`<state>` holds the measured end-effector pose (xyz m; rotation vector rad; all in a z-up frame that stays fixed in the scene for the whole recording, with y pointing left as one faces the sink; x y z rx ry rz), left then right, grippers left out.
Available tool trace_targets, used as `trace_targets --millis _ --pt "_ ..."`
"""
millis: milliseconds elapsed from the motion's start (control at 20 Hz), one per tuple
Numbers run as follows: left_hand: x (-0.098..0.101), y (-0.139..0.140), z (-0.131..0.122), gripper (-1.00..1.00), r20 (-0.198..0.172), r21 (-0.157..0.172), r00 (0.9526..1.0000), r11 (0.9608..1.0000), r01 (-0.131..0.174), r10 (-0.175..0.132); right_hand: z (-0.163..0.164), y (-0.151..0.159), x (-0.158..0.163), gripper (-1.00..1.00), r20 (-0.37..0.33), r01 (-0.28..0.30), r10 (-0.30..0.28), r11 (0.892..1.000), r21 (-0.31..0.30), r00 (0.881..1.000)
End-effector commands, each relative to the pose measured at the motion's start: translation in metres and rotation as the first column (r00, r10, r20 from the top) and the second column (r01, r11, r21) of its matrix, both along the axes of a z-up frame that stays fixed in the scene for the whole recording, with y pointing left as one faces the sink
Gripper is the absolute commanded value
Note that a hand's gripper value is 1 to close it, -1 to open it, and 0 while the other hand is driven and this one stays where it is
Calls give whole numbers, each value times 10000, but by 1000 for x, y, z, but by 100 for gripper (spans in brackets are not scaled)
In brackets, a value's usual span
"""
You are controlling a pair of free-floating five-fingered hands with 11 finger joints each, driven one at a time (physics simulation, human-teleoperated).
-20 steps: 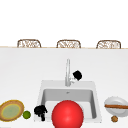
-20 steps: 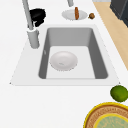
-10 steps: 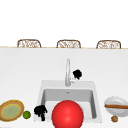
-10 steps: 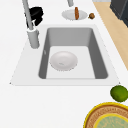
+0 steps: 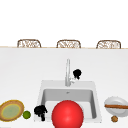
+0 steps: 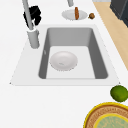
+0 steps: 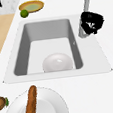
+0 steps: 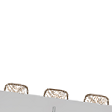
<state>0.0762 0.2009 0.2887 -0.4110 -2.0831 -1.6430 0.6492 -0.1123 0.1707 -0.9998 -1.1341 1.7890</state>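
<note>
Faucet (image 5: 67, 72), standing upright at the back rim of the sink (image 5: 45, 95) in the middle of the front view, is drawing your right hand (image 5: 77, 73), which is hovering just beside its right side, close to the small lever at its base. In the right side view that hand (image 7: 92, 22) is sitting at the upper right of the frame against the faucet's base (image 7: 83, 31), with its fingers curling inward; you cannot tell whether they are clamping on the lever. In the left side view the same hand (image 6: 33, 15) is showing behind the spout at the upper left.

Your left hand (image 5: 40, 111) is hanging at the lower left of the front view, over the sink's front left corner, its fingers curling loosely on nothing.

A white bowl (image 6: 63, 60) is lying inside the basin. On the table, a lime (image 5: 26, 114) is sitting just beside a yellow-rimmed plate (image 5: 11, 111) at the lower left, while a white plate (image 5: 115, 103) carrying a brown stick is resting at the lower right, near a small brown fruit (image 5: 114, 118).
</note>
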Motion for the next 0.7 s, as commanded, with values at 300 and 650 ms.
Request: trace_targets --millis 300,650 --pt "0 0 0 0 0 0 10000 10000 0 0 12 20 18 100 -1739 348 -526 9940 -1034 9834" --pt "0 0 0 0 0 0 10000 10000 0 0 31 25 13 100 -1687 475 -733 9872 -1523 9829"
